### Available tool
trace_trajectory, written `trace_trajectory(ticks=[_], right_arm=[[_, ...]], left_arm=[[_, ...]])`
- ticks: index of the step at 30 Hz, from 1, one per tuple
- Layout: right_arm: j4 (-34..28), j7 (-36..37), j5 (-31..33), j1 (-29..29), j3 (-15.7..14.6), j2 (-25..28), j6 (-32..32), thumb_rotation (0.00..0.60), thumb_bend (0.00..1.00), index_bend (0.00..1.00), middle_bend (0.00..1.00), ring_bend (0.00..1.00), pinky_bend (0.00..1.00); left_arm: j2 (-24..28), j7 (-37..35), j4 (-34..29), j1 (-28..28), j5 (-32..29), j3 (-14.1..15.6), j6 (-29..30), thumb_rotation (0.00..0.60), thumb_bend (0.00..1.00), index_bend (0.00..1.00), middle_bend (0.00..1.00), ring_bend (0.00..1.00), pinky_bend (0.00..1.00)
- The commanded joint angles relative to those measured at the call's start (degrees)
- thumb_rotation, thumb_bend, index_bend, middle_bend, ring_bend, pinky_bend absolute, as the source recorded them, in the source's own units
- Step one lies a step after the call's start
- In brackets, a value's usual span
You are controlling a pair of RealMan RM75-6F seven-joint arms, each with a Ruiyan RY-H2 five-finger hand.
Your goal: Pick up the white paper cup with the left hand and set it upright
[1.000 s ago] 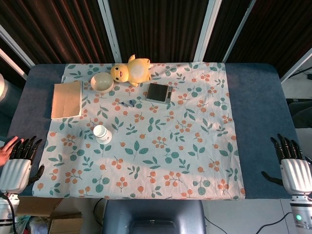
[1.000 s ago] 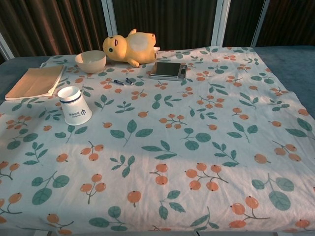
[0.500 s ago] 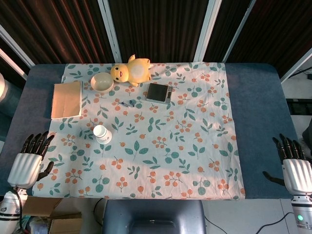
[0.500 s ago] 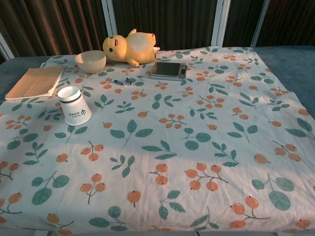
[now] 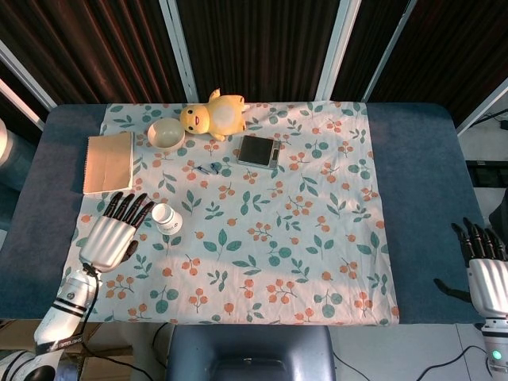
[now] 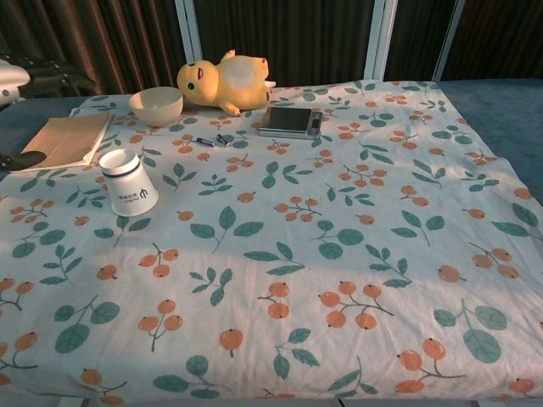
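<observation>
dark blue table (image 5: 413, 159), covered across its middle by a white floral cloth with green leaves and orange berries (image 5: 262, 238), bare blue at both ends

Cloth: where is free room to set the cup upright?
Bare cloth runs right of the cup and below the scale. The far-left strip is crowded: notebook, bowl, plush toy, left robot hand.

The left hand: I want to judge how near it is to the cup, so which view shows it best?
The head view. There the whole left hand shows from above, fingers spread, just left of the white paper cup and apart from it. The chest view shows the cup clearly but only dark bits of the hand at its left edge.
</observation>
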Motion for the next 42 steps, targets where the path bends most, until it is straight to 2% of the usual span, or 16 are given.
trace_trajectory(ticks=[1, 10, 19, 29, 38, 42], right_arm=[[0.2, 0.3, 0.1, 0.0, 0.1, 0.0, 0.0, 0.600, 0.16, 0.00, 0.00, 0.00, 0.00], [0.9, 1.8, 0.2, 0.0, 0.1, 0.0, -0.4, 0.600, 0.17, 0.00, 0.00, 0.00, 0.00], [1.3, 3.0, 0.5, 0.0, 0.2, 0.3, -0.8, 0.600, 0.17, 0.00, 0.00, 0.00, 0.00], [1.4, 2.7, 0.8, 0.0, 0.3, 0.2, -1.1, 0.600, 0.17, 0.00, 0.00, 0.00, 0.00], [1.5, 2.8, 1.2, -0.1, 0.3, 0.3, -1.3, 0.600, 0.17, 0.00, 0.00, 0.00, 0.00], [1.6, 3.1, 1.4, 0.0, 0.3, 0.2, -1.5, 0.600, 0.17, 0.00, 0.00, 0.00, 0.00]], left_arm=[[-3.8, 9.9, 1.4, -5.8, -7.0, -0.8, -3.6, 0.600, 0.37, 0.00, 0.00, 0.00, 0.00], [-11.2, 25.4, 7.1, -13.7, -15.0, 1.3, -3.6, 0.600, 0.37, 0.00, 0.00, 0.00, 0.00], [-15.0, 36.9, 11.9, -19.6, -24.5, 4.4, -3.5, 0.600, 0.37, 0.00, 0.00, 0.00, 0.00], [-16.5, 40.8, 13.6, -23.0, -32.9, 7.2, -2.0, 0.600, 0.37, 0.00, 0.00, 0.00, 0.00], [-18.3, 43.1, 16.3, -25.5, -35.9, 9.8, -0.5, 0.600, 0.38, 0.00, 0.00, 0.00, 0.00], [-18.7, 41.5, 17.5, -25.7, -34.1, 10.7, -0.1, 0.600, 0.39, 0.00, 0.03, 0.00, 0.01]])
